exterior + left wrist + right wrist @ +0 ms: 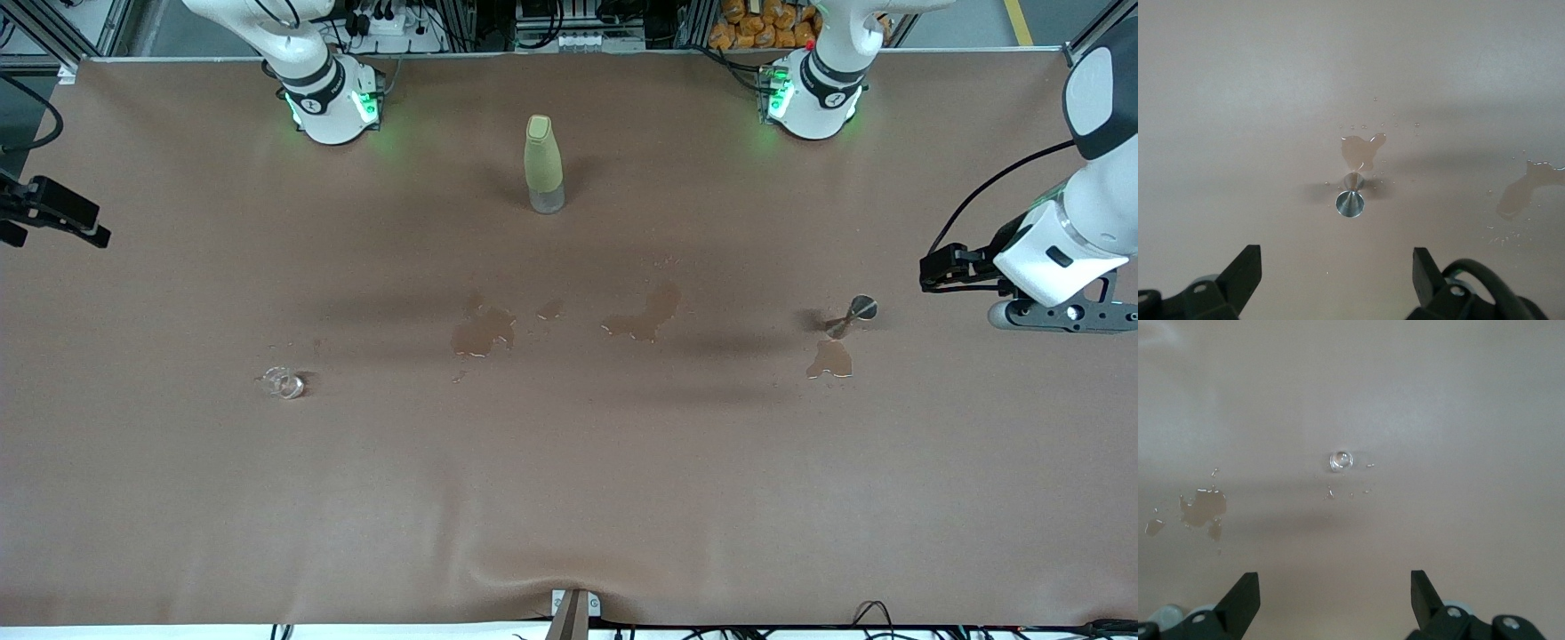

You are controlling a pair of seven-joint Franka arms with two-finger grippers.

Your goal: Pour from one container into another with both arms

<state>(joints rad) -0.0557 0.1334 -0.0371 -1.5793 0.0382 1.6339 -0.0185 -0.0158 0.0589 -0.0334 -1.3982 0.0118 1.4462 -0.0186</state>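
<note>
The right gripper (1331,597), mostly cut off at the table (569,498) edge, hangs spread and empty; from there: one small clear glass (284,384), one upright bottle (543,164), one metal jigger (852,315), then the left gripper (1337,273), spread, empty.

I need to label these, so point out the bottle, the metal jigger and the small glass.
bottle (543,160), front view, on its green body.
jigger (1350,202), left wrist view, on its upper cone.
glass (1341,459), right wrist view, on its rim.

The right gripper (1331,597) is mostly cut off at the front view's edge, both wrist views crop their fingers, and the small clear glass (286,384) holds contents too small to tell.
</note>
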